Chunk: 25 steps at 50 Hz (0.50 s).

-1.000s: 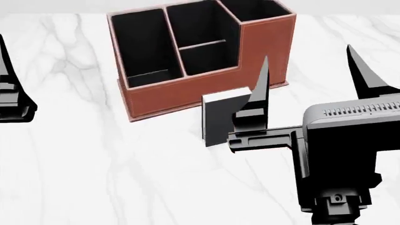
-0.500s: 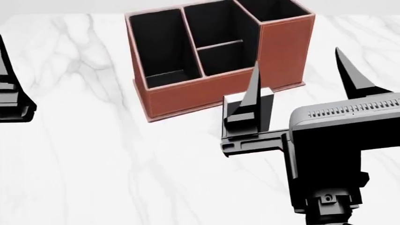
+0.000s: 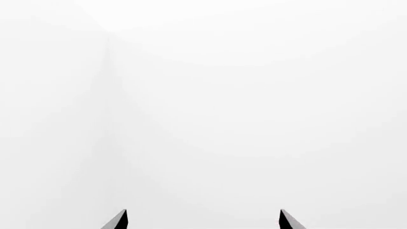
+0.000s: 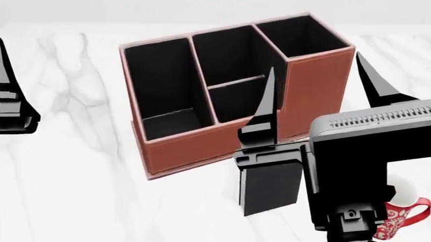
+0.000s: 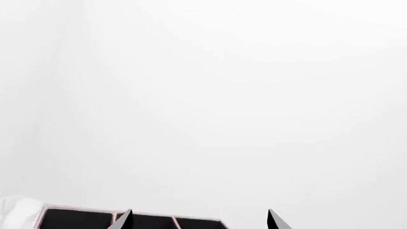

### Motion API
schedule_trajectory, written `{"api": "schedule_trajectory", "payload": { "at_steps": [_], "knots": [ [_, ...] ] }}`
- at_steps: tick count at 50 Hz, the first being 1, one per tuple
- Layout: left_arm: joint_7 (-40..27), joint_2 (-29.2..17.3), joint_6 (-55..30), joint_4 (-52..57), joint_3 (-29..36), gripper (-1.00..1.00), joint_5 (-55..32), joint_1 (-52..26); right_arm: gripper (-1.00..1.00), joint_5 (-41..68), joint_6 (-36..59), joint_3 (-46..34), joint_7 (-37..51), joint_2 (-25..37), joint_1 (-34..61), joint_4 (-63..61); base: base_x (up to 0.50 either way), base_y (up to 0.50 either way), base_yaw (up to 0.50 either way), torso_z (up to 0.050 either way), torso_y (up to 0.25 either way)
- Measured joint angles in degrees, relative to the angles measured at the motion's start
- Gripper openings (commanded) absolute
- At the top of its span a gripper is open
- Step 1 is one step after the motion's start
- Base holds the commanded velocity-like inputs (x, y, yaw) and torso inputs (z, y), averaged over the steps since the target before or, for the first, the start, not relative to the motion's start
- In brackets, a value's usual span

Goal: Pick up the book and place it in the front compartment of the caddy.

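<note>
View has shifted: caddy (image 4: 202, 146) now sits larger and more central than half a second ago, and a red-and-white mug (image 4: 402, 218) has come into frame at the lower right. The book (image 4: 269, 190) was up by the caddy's front wall behind the right hand's inner finger. It now shows lower, upright with its black cover facing us, just under that finger's base. Right hand (image 4: 314, 60) has its fingers spread wide with nothing between the tips, so I don't read it as gripping the book. Can't tell if the book stands on the worktop (image 4: 81, 191). Front compartment (image 4: 232, 103) is empty, so placing isn't done. Left hand (image 3: 202, 219) is spread too, idle off to the side.
</note>
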Motion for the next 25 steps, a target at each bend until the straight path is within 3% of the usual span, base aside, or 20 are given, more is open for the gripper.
{"api": "schedule_trajectory", "payload": {
  "at_steps": [25],
  "knots": [
    [-0.7,-0.6,0.1,-0.1,-0.2,1.00,-0.8,0.3,1.00,0.2,-0.7,-0.9,0.5,0.6,-0.2,0.5,0.50,0.00,0.00,0.000,0.001]
  ]
}}
